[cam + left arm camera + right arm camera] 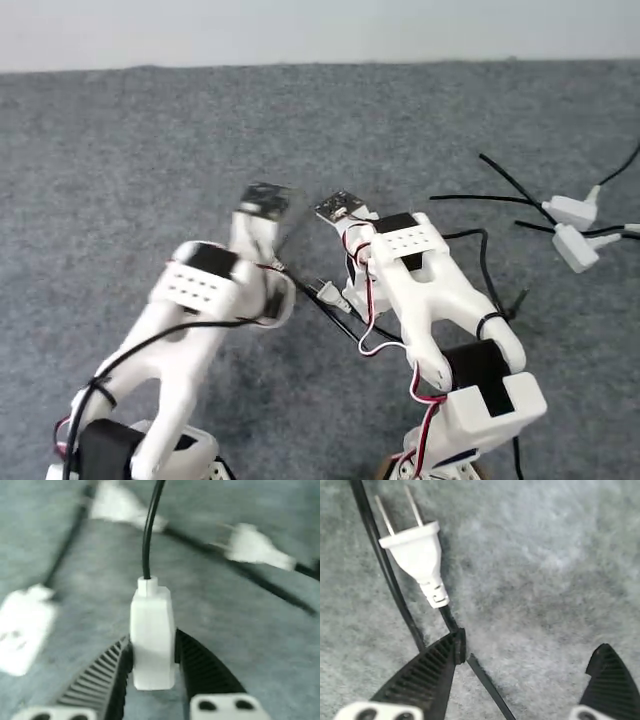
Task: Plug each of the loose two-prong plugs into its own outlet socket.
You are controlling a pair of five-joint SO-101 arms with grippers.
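Observation:
My left gripper [152, 647] is shut on a white rectangular socket body [151, 625] whose black cord runs away from me. Past it on the grey carpet lie a white socket block [25, 627] and two white plugs [252, 547] [117, 505] on black cords. My right gripper [520, 675] is open just above the carpet. A white two-prong plug [415, 555] lies a short way beyond its fingertips, prongs pointing away, and its black cord passes under one finger [427, 675]. In the high view a plug [325, 292] lies between the left arm [210, 290] and the right arm [420, 270].
Two more white connectors [570, 210] [578, 248] with black cords lie at the far right of the carpet. Loose black cords [480, 240] cross the floor beside the right arm. A pale wall [320, 30] bounds the carpet at the back.

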